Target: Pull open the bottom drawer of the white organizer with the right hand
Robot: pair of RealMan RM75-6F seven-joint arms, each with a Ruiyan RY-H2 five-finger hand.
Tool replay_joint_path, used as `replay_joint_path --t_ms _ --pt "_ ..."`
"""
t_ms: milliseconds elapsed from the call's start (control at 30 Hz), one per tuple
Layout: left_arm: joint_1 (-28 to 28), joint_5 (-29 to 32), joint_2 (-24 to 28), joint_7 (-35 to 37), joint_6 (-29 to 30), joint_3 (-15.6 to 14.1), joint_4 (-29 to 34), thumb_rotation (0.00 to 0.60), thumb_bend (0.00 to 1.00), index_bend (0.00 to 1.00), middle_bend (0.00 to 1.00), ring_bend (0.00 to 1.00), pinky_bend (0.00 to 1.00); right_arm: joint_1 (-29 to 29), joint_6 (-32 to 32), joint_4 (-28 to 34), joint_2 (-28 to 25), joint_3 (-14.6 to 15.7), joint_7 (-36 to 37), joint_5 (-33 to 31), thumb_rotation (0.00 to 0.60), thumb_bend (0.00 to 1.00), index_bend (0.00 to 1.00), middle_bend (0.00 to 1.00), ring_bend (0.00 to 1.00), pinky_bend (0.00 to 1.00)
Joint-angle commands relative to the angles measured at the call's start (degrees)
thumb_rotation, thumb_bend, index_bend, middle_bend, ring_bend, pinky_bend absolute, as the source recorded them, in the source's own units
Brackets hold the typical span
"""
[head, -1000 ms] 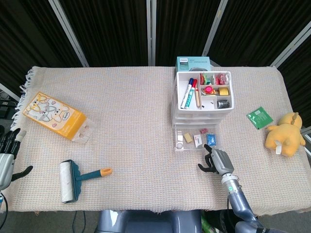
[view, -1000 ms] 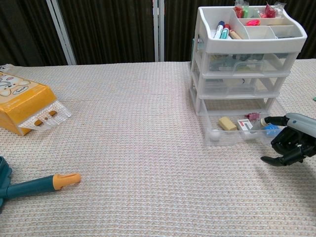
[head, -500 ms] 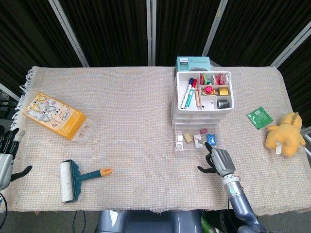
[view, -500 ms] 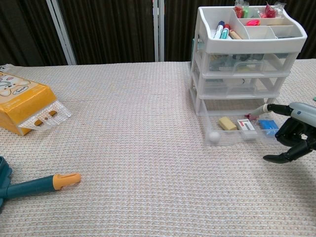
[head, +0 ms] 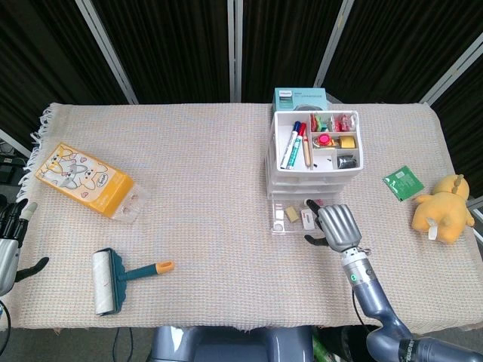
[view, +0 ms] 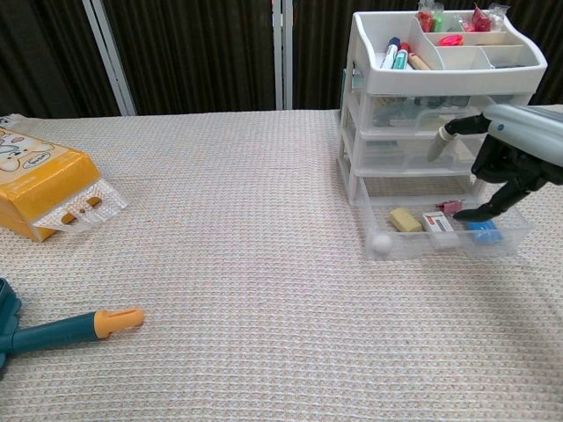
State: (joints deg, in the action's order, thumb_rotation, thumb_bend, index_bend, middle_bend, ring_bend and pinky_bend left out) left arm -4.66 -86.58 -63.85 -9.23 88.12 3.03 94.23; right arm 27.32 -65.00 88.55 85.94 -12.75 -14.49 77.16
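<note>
The white organizer stands right of the table's middle, with pens and small items in its top tray. Its clear bottom drawer is pulled out toward me and holds several small items. In the chest view the drawer juts out in front of the organizer. My right hand hovers over the drawer's right front corner, fingers spread, holding nothing. The chest view shows this hand raised above the drawer. My left hand hangs off the table's left edge, fingers apart and empty.
An orange box lies at the left and a lint roller near the front left. A teal box stands behind the organizer. A green packet and a yellow plush toy lie at the right edge.
My right hand has lifted off the table in front of the drawer and moved up over its front, fingers uncurling. The drawer stays pulled out.
</note>
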Motion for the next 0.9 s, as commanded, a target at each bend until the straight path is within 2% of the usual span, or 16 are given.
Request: replay_joint_path --t_ms 33,467,900 --pt "-0.02 0.11 0.00 -0.02 -0.06 0.06 0.00 0.600 0.13 0.00 0.00 0.00 0.00 2.03 1.22 -2.26 0.60 -0.34 -2.49 0.78 0.600 0.03 0.38 1.00 0.98 0.74" --pt "-0.35 0.90 -0.02 0.00 -1.04 0.25 -0.17 0.600 0.12 0.00 0.00 0.00 0.00 6.98 5.72 -8.18 5.05 0.06 -12.92 -4.16 0.600 0.00 0.36 1.00 0.99 0.74" --pt "-0.84 1.74 -0.12 -0.15 -2.14 0.45 -0.30 0.600 0.13 0.00 0.00 0.00 0.00 9.73 7.04 -14.28 8.52 0.03 -11.83 -5.64 0.600 0.00 0.36 1.00 0.99 0.74"
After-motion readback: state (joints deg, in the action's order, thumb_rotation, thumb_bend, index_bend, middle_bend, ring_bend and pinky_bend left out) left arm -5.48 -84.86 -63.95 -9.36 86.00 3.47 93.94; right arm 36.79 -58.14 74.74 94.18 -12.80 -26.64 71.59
